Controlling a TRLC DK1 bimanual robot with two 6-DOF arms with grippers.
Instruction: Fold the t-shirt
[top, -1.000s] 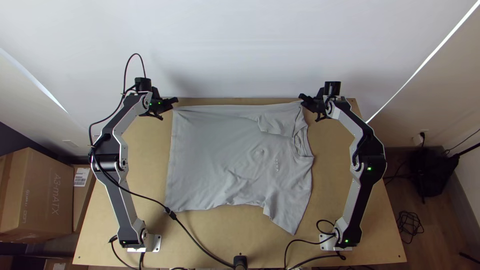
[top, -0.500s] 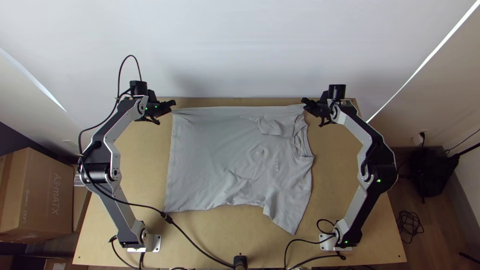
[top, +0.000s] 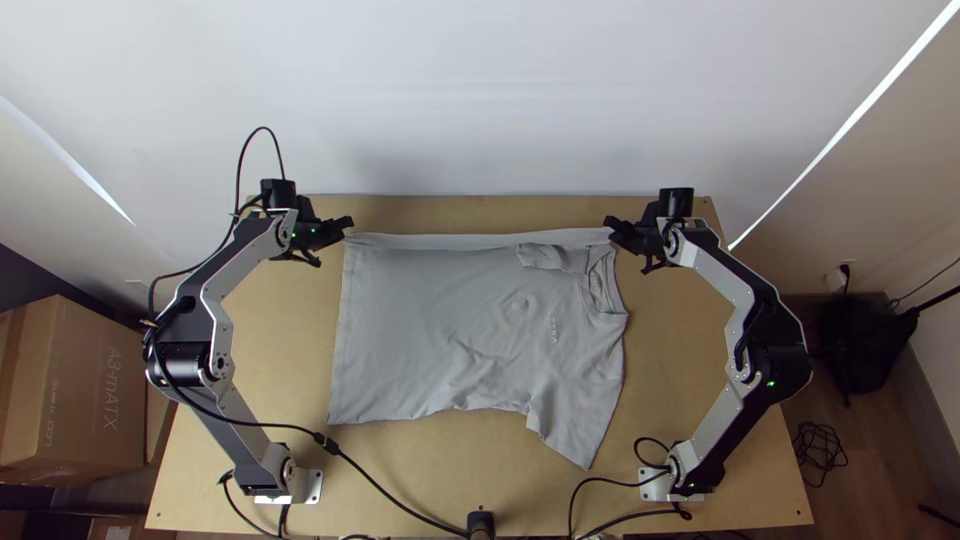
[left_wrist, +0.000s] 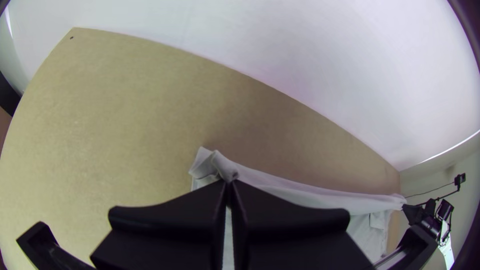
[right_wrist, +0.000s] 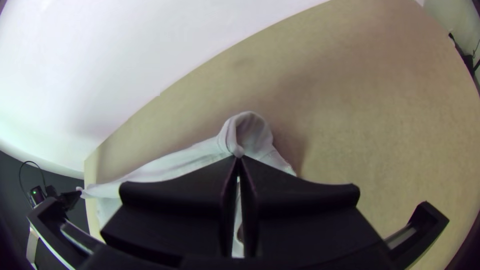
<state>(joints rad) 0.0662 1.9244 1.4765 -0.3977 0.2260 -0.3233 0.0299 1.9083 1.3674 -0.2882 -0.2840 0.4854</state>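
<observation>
- Cardboard box (top: 75, 390): stands beside the wooden table (top: 675, 330); contents cannot be determined.
- Clearance: bare tabletop runs along the far edge and on both sides of the cloth; a black cable (top: 390, 493) crosses the near part.
- Grey t-shirt (top: 450, 320): spread mid-table between the arms, collar (top: 600, 290) toward the right arm, some wrinkles; its far border is drawn taut between the grippers.
- Left gripper (top: 347, 228): fingers together, clamped on the far hem corner.
- Right gripper (top: 612, 226): fingers together on bunched cloth, probably sleeve, though the folds obscure it.
</observation>
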